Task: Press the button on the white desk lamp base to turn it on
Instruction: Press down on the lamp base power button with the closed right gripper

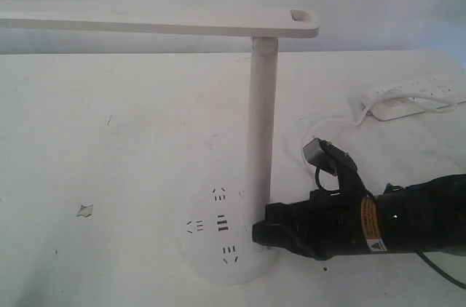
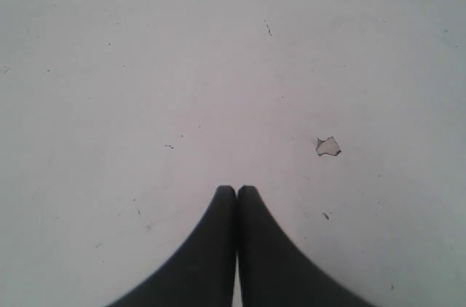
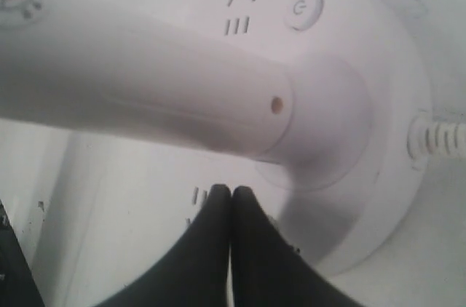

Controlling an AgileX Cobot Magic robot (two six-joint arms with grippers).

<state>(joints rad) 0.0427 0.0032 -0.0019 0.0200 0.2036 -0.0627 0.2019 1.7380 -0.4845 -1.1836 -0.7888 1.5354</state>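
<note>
The white desk lamp stands mid-table with its long flat arm reaching left. Its round white base carries dark socket and USB slots. My right gripper comes in from the right, shut and empty, with its tips over the base beside the column foot. In the right wrist view the shut tips sit over the base next to some slots. A small ringed round button lies beyond the column, apart from the tips. My left gripper is shut over bare table.
A long white power strip lies at the back right, and its cord runs toward the lamp. The lamp's cable leaves the base rim. A small paint chip marks the white table on the left.
</note>
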